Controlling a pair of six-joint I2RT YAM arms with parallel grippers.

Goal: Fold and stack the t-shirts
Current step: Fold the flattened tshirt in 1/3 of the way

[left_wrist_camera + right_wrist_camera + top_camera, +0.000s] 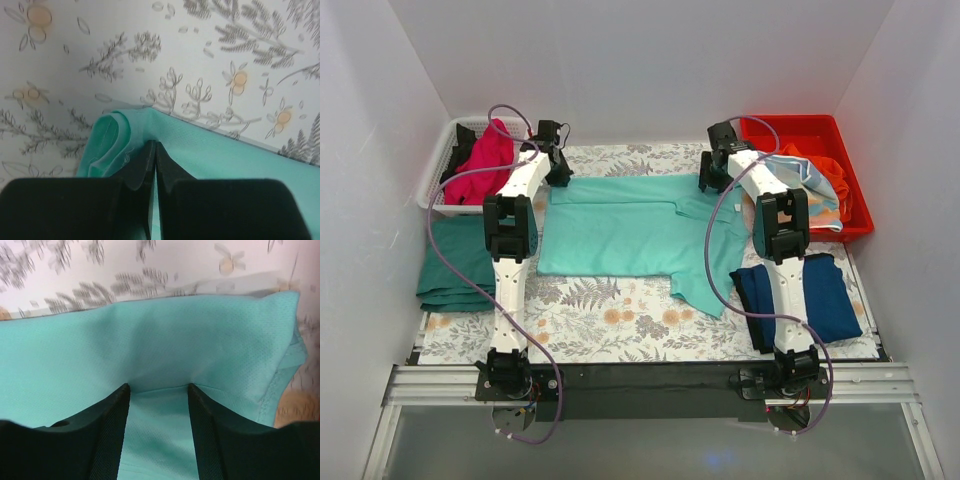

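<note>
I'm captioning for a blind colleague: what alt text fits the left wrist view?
The left pincer is shut on a bunched corner of the mint t-shirt, which lies on the floral table cover.

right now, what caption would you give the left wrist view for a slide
Left gripper pinched shut on the bunched corner of the mint t-shirt, floral table cover behind.

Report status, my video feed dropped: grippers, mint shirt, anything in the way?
Left gripper shut on far-left corner of mint t-shirt. Right gripper open over its far-right edge. Shirt spread mid-table. Nothing on it; navy t-shirt off to the right.
</note>
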